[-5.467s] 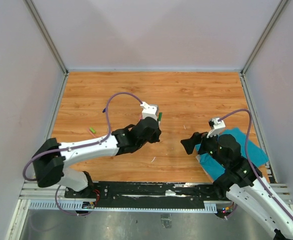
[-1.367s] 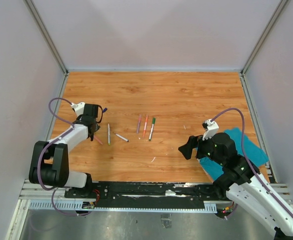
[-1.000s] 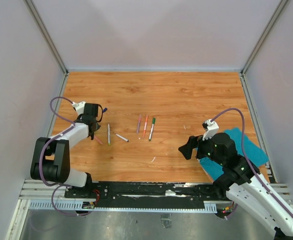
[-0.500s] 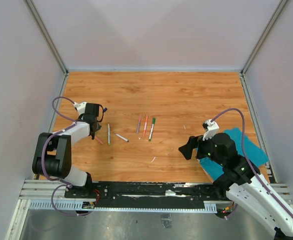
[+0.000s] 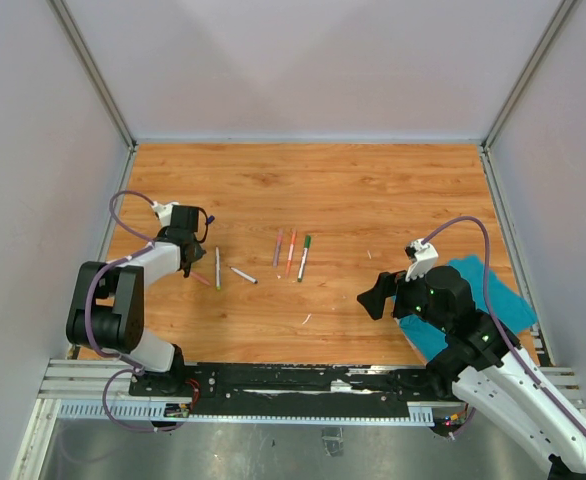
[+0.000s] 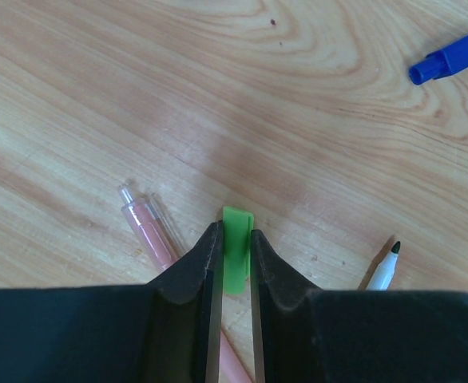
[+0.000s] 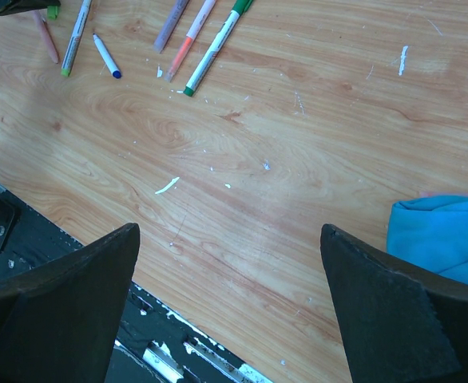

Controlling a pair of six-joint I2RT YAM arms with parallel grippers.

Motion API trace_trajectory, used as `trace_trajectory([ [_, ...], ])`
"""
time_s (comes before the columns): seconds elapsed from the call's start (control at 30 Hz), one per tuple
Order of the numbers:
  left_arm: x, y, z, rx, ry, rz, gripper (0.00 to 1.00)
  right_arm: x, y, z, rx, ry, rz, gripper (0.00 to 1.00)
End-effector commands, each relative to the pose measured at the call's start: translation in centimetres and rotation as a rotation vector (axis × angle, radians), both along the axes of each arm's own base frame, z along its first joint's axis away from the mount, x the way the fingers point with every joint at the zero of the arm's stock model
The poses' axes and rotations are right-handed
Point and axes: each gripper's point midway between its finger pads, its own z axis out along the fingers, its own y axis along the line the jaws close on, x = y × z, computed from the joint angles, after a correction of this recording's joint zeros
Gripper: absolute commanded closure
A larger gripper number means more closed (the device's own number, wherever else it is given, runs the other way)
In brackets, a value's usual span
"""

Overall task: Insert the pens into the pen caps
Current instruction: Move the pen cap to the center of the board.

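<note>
At the left of the overhead view, my left claw (image 6: 235, 233) is clamped on the green cap (image 6: 237, 263). The cap lies flat on the tabletop (image 6: 314, 120), its far end poking past my fingertips. A pink pen (image 6: 148, 230) lies just beside my left finger and, by my reckoning, could be dragged along on a lift. The grip is narrow, so the cap could pivot or squirt out. I cannot tell which end is open. A dark-tipped pen (image 6: 384, 270) lies near at lower right, and a blue cap (image 6: 450, 57) sits apart at upper right.

Mid-frame overhead, a purple pen (image 5: 278, 248), an orange pen (image 5: 291, 252) and a green pen (image 5: 303, 257) lie close together. Reaching for one risks nudging its neighbours. At the right, my right claw (image 7: 228, 239) stands wide apart, holding nothing, beside the teal cloth (image 5: 485, 292). A pen pushed at a crooked cap would simply skid away.
</note>
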Motion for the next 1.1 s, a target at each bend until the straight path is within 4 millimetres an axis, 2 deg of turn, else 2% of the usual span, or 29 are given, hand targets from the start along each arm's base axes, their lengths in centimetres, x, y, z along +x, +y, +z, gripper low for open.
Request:
trace_trajectory([
  [0.0,1.1,-0.5,0.9,-0.021,-0.036,-0.045,0.87,0.1,-0.2,0.4,0.004,-0.007,-0.006,0.06],
  [0.13,1.8,-1.7,3.4,-0.037,-0.108,-0.109,0.89,0.1,-0.3,0.5,0.003,-0.008,-0.010,0.06],
  [0.2,2.1,-3.0,4.7,-0.041,-0.141,-0.156,0.89,0.2,-0.3,0.5,0.003,-0.009,-0.013,0.06],
  [0.4,1.5,-9.6,7.4,-0.095,-0.207,-0.336,0.90,0.3,-0.3,0.6,-0.001,-0.010,-0.019,0.06],
  [0.57,0.0,-15.8,6.8,-0.153,-0.188,-0.491,0.91,0.4,-0.1,0.6,0.002,-0.006,-0.015,0.06],
  [0.8,-4.9,-24.5,4.8,-0.196,-0.132,-0.692,0.91,0.5,0.0,0.7,0.008,-0.002,-0.020,0.06],
  [0.93,-7.3,-27.1,3.6,-0.173,-0.101,-0.759,0.90,0.5,0.1,0.8,0.011,0.001,-0.017,0.06],
  [1.07,-8.6,-28.4,2.0,-0.166,-0.061,-0.800,0.90,0.5,0.2,0.7,0.013,0.004,-0.016,0.05],
])
